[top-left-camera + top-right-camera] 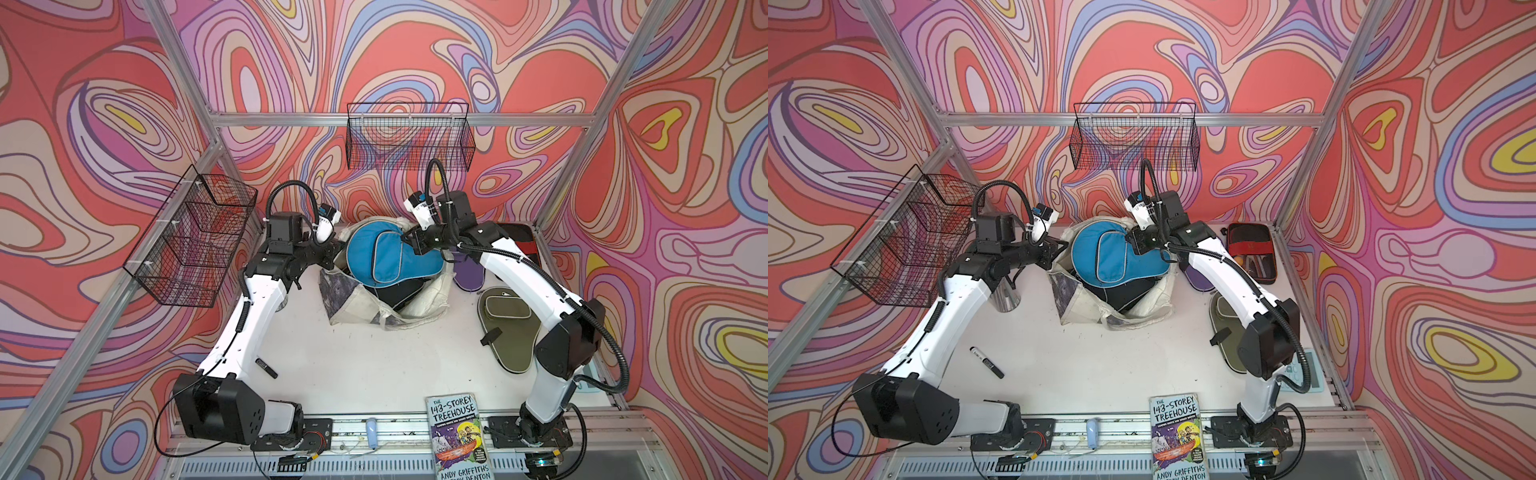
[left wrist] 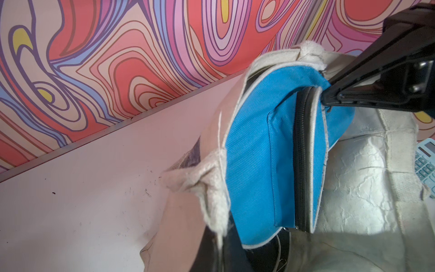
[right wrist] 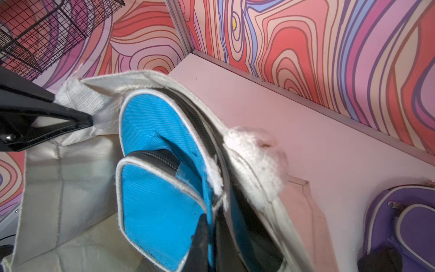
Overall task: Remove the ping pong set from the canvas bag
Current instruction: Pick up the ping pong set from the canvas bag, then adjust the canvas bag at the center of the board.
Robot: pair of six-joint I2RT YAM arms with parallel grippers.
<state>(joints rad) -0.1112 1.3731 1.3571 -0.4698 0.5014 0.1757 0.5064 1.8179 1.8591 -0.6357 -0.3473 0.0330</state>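
Left fingers (image 3: 70, 121) and right fingers (image 2: 348, 94) both pinched shut.

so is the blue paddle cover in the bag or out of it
Half out: the blue cover sticks up past the canvas bag, lower end inside, right gripper shut on its edge.

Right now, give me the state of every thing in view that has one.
canvas bag: mouth open, slumped, loaded.
blue cover: half out of canvas bag.
black cover: inside canvas bag.
purple cover: out, on table.
olive cover: out, on table.
book: closed.
left tool: shut on canvas bag.
right tool: shut on blue cover.
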